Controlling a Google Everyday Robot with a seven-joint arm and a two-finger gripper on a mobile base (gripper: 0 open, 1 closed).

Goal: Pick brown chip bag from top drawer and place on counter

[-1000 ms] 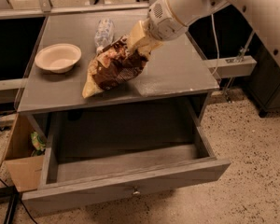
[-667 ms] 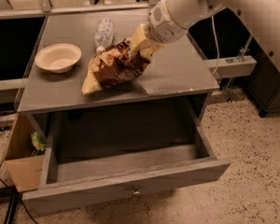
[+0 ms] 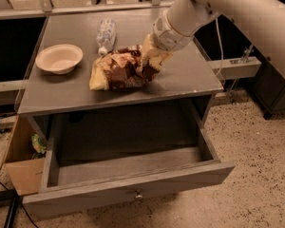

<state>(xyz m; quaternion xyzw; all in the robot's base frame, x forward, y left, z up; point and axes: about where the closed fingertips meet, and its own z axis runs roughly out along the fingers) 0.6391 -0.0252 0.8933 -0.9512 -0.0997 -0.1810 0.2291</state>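
The brown chip bag (image 3: pixel 118 71) lay on the counter (image 3: pixel 180 82) near its front edge, a little toward six o'clock from the middle of the top. Its pale yellow end pointed to nine o'clock and its wrinkled dark body ran off to three o'clock.

The gripper (image 3: pixel 151 64) sat on the bag's three o'clock end, touching the foil. It came down from one o'clock on the thick white arm (image 3: pixel 237 8). It was clamped on the bag, and the tan tip and the crumpled foil ran together.

At ten o'clock from the bag, well apart from it, a pale bowl (image 3: pixel 59 58) stood upright near the counter's left edge. At twelve o'clock a clear plastic bottle (image 3: pixel 106 33) lay on its side, its near end just beside the bag's upper edge.

Below the counter, at six o'clock, the top drawer (image 3: pixel 85 201) stood pulled fully out, its small metal knob (image 3: pixel 138 194) at the middle of the front panel. At eight o'clock from the bag, beside the cabinet's left flank, a cardboard box (image 3: pixel 21 175) rested on the speckled floor (image 3: pixel 256 141), with a small green packet (image 3: pixel 38 144) showing inside it.
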